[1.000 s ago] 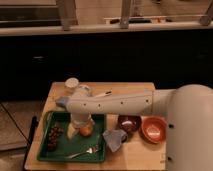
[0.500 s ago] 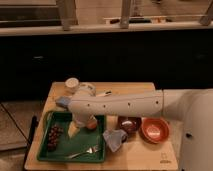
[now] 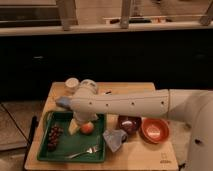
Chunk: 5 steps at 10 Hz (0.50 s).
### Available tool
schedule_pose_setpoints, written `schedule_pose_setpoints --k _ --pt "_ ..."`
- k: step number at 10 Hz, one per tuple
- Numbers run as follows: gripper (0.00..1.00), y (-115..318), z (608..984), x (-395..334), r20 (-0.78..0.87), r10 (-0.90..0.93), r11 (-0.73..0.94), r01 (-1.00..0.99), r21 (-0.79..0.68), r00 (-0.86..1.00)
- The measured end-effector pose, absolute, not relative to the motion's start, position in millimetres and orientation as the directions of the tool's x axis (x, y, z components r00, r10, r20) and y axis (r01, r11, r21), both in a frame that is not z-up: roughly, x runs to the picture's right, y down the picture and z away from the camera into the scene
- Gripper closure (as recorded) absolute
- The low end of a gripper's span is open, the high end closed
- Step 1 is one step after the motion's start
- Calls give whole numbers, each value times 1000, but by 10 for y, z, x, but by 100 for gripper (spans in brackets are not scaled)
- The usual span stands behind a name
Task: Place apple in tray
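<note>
Your arm has risen a little, and the end effector (image 3: 81, 125) sits low over the green tray (image 3: 60, 150), right by one apple (image 3: 87, 128) inside it; its grip you can't tell. Also aboard: one grape cluster (image 3: 53, 137), one fork (image 3: 84, 151). Two bowls (image 3: 154, 130) wait on the table (image 3: 145, 155)

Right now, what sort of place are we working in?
Probably a kitchen or cafeteria area: a small wooden table carrying a green tray with grapes, a fork and the apple, where the gripper hangs, plus two bowls.
</note>
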<state>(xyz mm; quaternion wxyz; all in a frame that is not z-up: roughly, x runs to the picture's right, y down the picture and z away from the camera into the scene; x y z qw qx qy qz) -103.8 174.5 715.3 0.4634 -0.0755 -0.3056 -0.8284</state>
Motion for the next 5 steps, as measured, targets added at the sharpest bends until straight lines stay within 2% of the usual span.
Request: schedule_pose_setpoints --k 5 --pt "20 1535 7200 -972 393 -730 -381 810 446 -559"
